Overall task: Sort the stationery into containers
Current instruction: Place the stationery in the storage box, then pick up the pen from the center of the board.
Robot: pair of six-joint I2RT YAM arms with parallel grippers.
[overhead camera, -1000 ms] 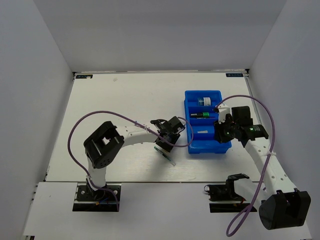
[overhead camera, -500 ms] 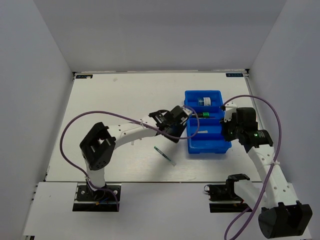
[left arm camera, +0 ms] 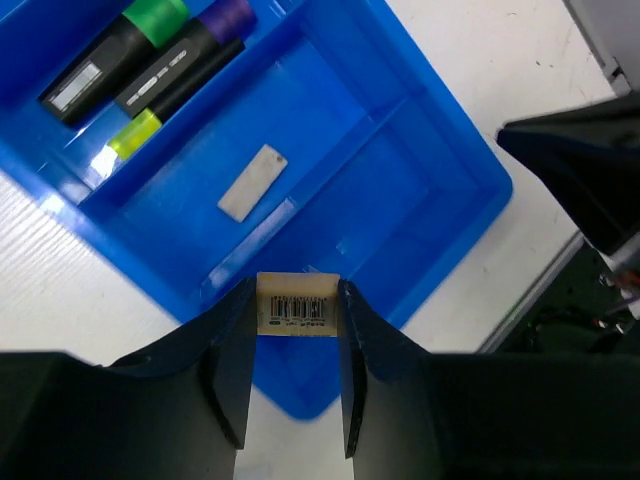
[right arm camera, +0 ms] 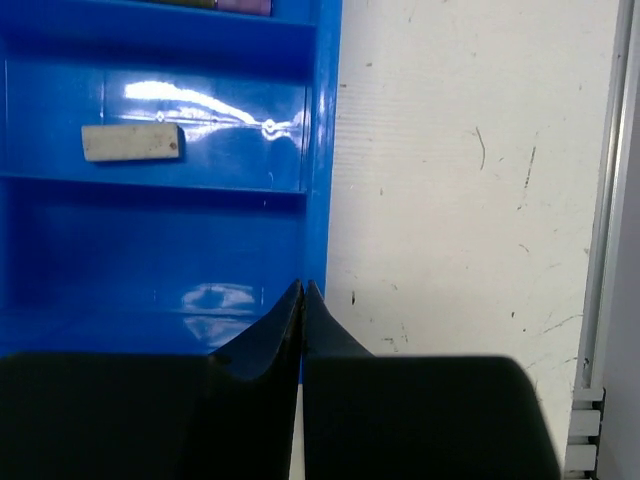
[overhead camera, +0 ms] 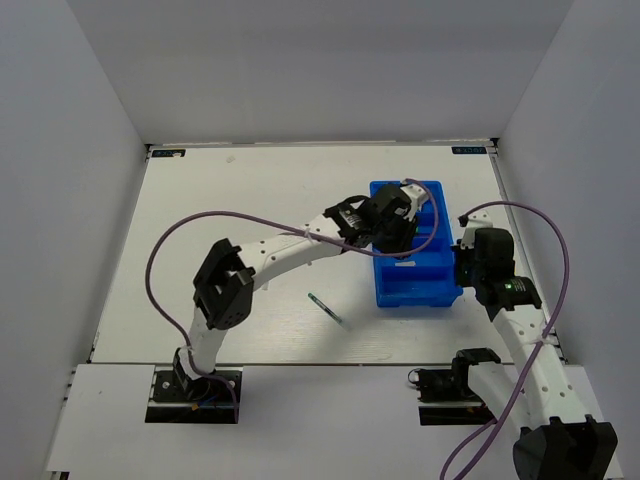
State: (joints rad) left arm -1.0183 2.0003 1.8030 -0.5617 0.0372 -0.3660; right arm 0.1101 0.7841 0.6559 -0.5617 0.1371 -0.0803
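From above: a matte white table between pale walls, and right of centre a glossy blue plastic tray, rectangular and ribbed crosswise into compartments. Over the tray's middle, the left gripper, black and blocky, hiding most compartments; jaws unreadable from this height. Just beside the tray's right wall, the right gripper. On bare table left of the tray and well apart from it, one thin pen, slanted, pale with a dark greenish end. Through the left wrist camera: two flat black fingers clamped on a small cream eraser, squarish, barcode sticker facing the lens, held above the tray; compartment beneath impossible to tell. In the upper left of the frame, two chunky black markers side by side in one compartment: the green-banded marker and the purple-banded marker, and beside the latter a thinner black one with a yellow-green tip. In the next compartment, a flat whitish eraser, a thin oblong lying on the shiny floor. Through the right wrist camera: smooth black fingers pressed together tip to tip, nothing between them, above the tray's right wall. At upper left, the same whitish oblong lying crosswise in its compartment. To the right, scuffed, speckled white tabletop and a grey metal rail at the edge.
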